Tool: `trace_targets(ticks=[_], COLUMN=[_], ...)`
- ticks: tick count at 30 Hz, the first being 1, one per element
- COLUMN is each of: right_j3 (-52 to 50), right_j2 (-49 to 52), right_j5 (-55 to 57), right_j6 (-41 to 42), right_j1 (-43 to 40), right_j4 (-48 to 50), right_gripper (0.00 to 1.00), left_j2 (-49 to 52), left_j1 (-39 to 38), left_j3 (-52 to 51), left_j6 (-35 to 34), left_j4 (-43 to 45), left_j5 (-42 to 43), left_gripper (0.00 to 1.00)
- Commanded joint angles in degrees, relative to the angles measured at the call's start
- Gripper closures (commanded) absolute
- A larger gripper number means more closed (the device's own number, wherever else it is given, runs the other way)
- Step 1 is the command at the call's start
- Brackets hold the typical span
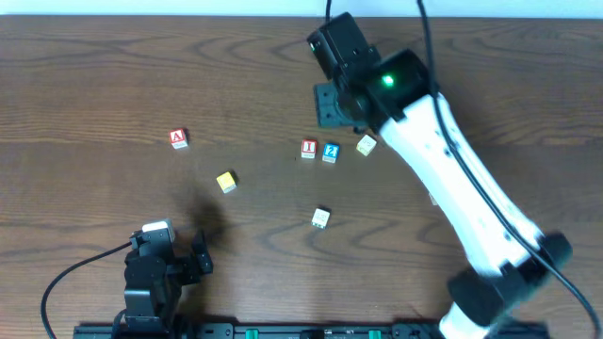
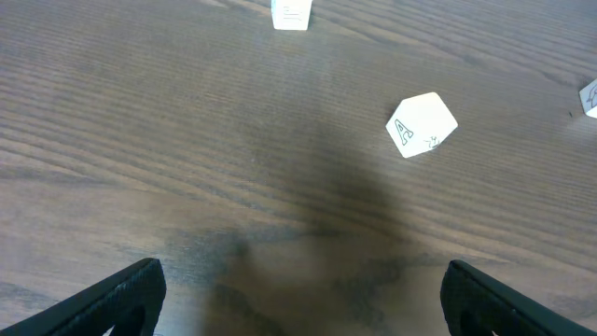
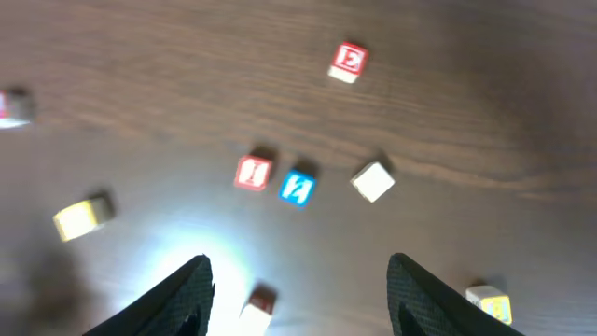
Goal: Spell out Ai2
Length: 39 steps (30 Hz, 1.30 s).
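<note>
Both grippers with jaws spread apart; letter blocks lie on the table.
Left gripper (image 2: 303, 308) sits by the near edge, right gripper (image 3: 298, 299) toward the far edge. A block (image 1: 178, 138) lies toward the left edge, well apart from I block (image 1: 308, 149) and 2 block (image 1: 330, 153), side by side mid-table.

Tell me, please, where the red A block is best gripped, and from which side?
Grip the red A block across two opposite side faces, coming straight down from above. It lies flat, letter up, well apart from the yellow block, so both sides are probably free.
</note>
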Motion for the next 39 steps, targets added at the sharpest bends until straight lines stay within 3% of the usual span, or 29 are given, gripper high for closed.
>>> trace_targets(ticks=[1, 6, 8, 10, 12, 14, 17, 18, 19, 22, 24, 31, 39], right_j3=[-4.33, -18.45, -25.18, -32.02, -36.63, -40.11, -43.74, -44.50, -45.00, -45.66, -45.66, -45.66, -45.66], right_j2=[-6.08, -15.89, -20.87, -26.71, -31.19, -34.93, -39.36, -40.37, -40.98, -41.77, -41.72, -41.72, -41.29], right_j5=[-0.44, 0.42, -0.13, -1.51, -3.41, -4.85, -5.86, -6.10, -6.23, -6.25, -6.23, -5.92, -5.60], right_j6=[-1.60, -1.46, -1.31, -1.99, -3.63, -5.42, -5.57, -5.55, -5.57, -5.55, -5.55, -7.54, -7.52], right_j1=[3.37, 6.01, 6.01, 6.01, 6.01, 6.01, 6.01, 6.01, 6.01, 6.01, 6.01, 5.51, 2.27], right_j4=[-0.37, 3.04, 4.87, 6.88, 8.37, 9.07, 9.05, 9.07, 9.07, 8.98, 9.11, 12.81, 16.72], right_gripper=[0.41, 0.41, 0.40, 0.39, 0.35, 0.30, 0.16, 0.05, 0.01, 0.01, 0.01, 0.01, 0.01], left_j2=[-0.09, -0.09, -0.09, -0.09, -0.09, -0.09, -0.09, -0.09, -0.09, -0.09, 0.07, 7.67, 31.45], left_j1=[-0.26, -0.26, -0.26, -0.26, -0.26, -0.26, -0.22, -0.22, -0.22, -0.22, -0.22, -0.17, -0.17], left_j3=[-0.68, -0.68, -0.68, -0.68, -0.52, -0.50, -0.52, -0.50, -0.52, -0.44, 0.63, 12.39, 29.38], left_j6=[0.13, -1.75, -8.81, -20.48, -26.27, -27.80, -30.99, -30.95, -30.58, -27.85, -28.13, -21.42, -10.88], left_j4=[-1.40, -0.17, 1.07, 1.16, 0.09, 0.33, 2.84, 4.35, 6.78, 17.88, 20.68, 14.56, 2.69], left_j5=[-1.01, -0.48, 1.25, 5.64, 9.03, 9.05, 8.70, 9.38, 10.99, 19.21, 19.71, 5.99, -6.12], left_gripper=[0.05, 0.05, 0.05, 0.05, 0.05, 0.05, 0.04, 0.04, 0.05, 0.04, 0.04, 0.04, 0.04])
